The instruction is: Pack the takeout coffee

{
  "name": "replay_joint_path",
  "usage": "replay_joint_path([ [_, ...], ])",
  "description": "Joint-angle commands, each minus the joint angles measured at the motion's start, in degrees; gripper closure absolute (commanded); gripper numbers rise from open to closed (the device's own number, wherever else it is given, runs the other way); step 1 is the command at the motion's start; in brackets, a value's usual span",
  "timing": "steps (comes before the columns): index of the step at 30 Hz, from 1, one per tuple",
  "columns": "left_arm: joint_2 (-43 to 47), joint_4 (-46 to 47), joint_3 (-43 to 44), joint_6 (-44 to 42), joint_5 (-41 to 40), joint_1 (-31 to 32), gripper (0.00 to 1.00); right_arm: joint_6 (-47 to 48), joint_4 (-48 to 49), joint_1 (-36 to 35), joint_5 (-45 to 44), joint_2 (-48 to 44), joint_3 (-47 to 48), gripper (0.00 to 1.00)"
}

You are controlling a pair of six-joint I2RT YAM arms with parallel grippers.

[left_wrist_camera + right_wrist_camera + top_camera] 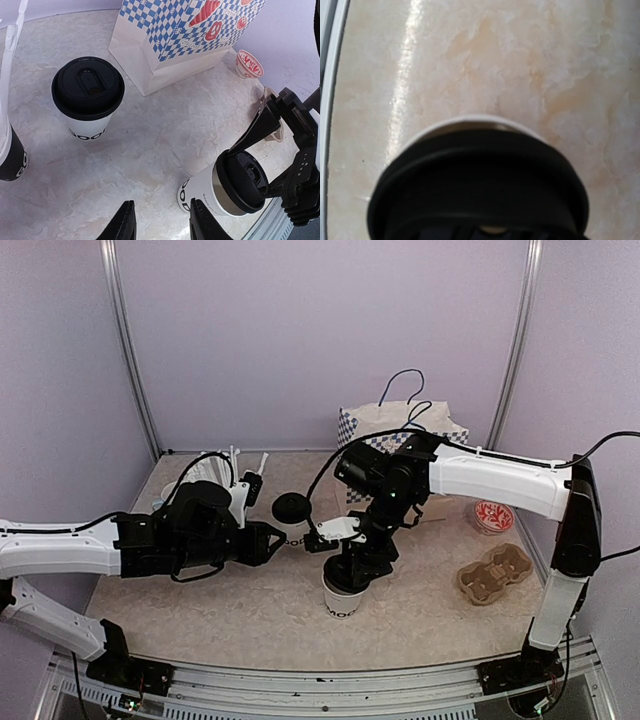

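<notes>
Pinching the black lid [245, 180] of one white cup [202, 192] with the right hand [352, 575], one finger on each side of the rim, spread wide to fit round it. Reaching down onto it from above. Looking through that hand's own camera, seeing only the lid very close, a thin white edge of the cup behind it, and the pale worktop [125, 165] past that. Cannot tell whether the bottom of this cup sits on the worktop or hangs a little off it.

Holding nothing with the left hand [162, 205]. Showing two black fingers partly apart, with only worktop in the gap. Pointing toward the pinched cup, just ahead and to the right, not touching it.

Finding the second white cup [89, 125] farther ahead and to the left of the left hand, upright on the worktop, capped in black, touched by neither hand. Seeing a blue-and-white checked paper bag [165, 45] standing beyond it, and a small red-and-white bowl [249, 64] to the right of the bag. Catching a black cup of straws [10, 155] at the far left edge of the left hand's view. Spotting a brown card cup holder [492, 573] lying flat on the outer side of the right hand, well apart from it
</notes>
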State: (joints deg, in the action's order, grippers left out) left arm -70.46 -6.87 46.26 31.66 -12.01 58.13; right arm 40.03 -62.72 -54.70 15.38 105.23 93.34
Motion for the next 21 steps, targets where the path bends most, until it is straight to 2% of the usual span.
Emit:
replay_joint_path([
  [1, 1.5, 1.1, -0.9, -0.7, 0.0, -0.5, 0.63, -1.2, -0.1, -1.4, -0.6, 1.3, 1.8, 0.27],
  [4, 1.6, 1.3, -1.2, -0.7, 0.1, -0.5, 0.63, -1.4, -0.1, -1.6, -0.6, 1.6, 2.0, 0.24],
  [6, 1.6, 1.4, -1.5, -0.5, 0.0, -0.6, 0.63, -1.5, -0.1, -1.8, -0.8, 1.6, 2.3, 0.18],
  [9, 1.6, 1.2, -1.5, -0.2, 0.2, -0.6, 0.62, -1.9, 0.0, -1.8, -1.1, 1.1, 2.9, 0.13],
  [17, -0.3, 1.2, -0.3, 1.9, 6.3, -1.0, 0.62, -3.1, 2.2, -1.0, -5.1, -4.2, 1.0, 0.09],
  [21, -2.0, 4.3, 0.7, 3.1, 11.2, -0.4, 0.62, -5.4, 5.6, 2.4, -2.6, -7.8, -2.8, 0.09],
])
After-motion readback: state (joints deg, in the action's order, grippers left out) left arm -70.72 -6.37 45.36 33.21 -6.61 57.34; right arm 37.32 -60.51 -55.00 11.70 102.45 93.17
